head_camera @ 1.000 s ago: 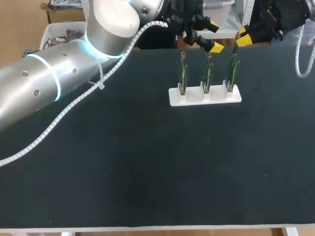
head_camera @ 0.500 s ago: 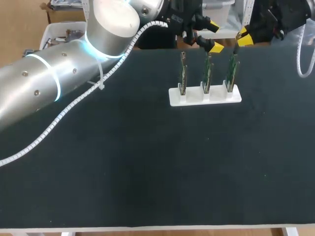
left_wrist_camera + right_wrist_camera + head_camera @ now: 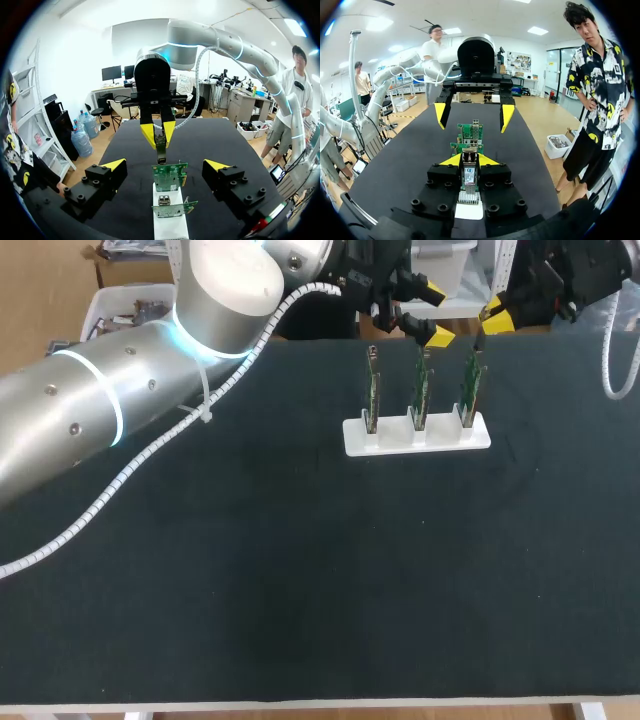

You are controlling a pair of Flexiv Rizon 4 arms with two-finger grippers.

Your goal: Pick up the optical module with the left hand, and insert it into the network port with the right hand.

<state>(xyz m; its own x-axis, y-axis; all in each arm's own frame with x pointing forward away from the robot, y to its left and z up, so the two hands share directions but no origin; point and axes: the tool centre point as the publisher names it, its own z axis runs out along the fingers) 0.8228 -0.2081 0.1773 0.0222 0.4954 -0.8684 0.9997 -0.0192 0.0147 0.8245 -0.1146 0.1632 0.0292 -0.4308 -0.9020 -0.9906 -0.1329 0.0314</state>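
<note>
A white stand [image 3: 416, 435] near the table's far edge holds three upright green network cards [image 3: 421, 390]. My right gripper [image 3: 469, 160] is shut on the optical module [image 3: 468, 176], a slim metal piece with a label, just short of the nearest card [image 3: 469, 132] and in line with it. In the left wrist view the right gripper [image 3: 159, 134] points the module [image 3: 160, 146] down at the top of a card [image 3: 169, 176]. My left gripper [image 3: 166, 165] stands open astride the cards from the other side, holding nothing. In the head view the left gripper [image 3: 433, 313] and the right gripper [image 3: 495, 316] hover above the stand.
My left arm [image 3: 130, 390] with its white cable spiral crosses the table's left half to the far edge. The black mat [image 3: 320, 580] covers the whole table in front of the stand.
</note>
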